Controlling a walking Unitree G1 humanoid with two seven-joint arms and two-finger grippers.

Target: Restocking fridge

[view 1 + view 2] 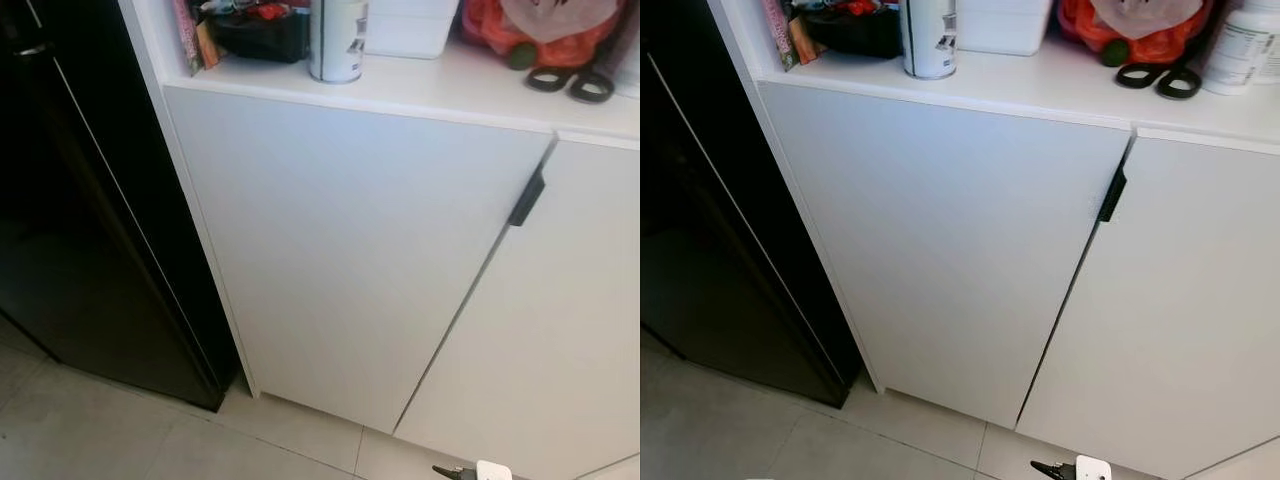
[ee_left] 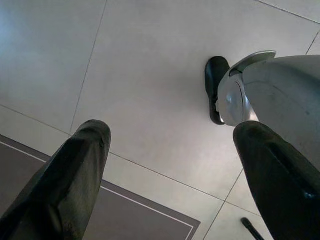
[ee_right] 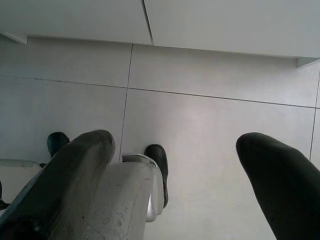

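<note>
Both our grippers hang idle over the floor tiles (image 2: 150,75): the left gripper (image 2: 170,170) has its two black fingers spread wide with nothing between them, and the right gripper (image 3: 175,170) is spread wide and empty too, with our own foot (image 3: 159,165) beneath it.

Past our feet stands the white cabinet (image 1: 350,260), its two doors shut, a dark handle (image 1: 527,198) at the seam between them. Left of the cabinet, touching its side, is the black fridge (image 1: 70,250), its door apparently closed; we judge that is where the stock must go.

On the worktop (image 1: 1040,85) above the cabinet doors stand a tall can (image 1: 928,38), a white box (image 1: 1002,25), a red bag (image 1: 1130,30), black scissors (image 1: 1158,78) and a white bottle (image 1: 1240,50).

We judge the can the likeliest thing to restock: stiff, smooth, probably slippery and moderately heavy if full, best taken around its middle. The bag would be soft and shifting.
</note>
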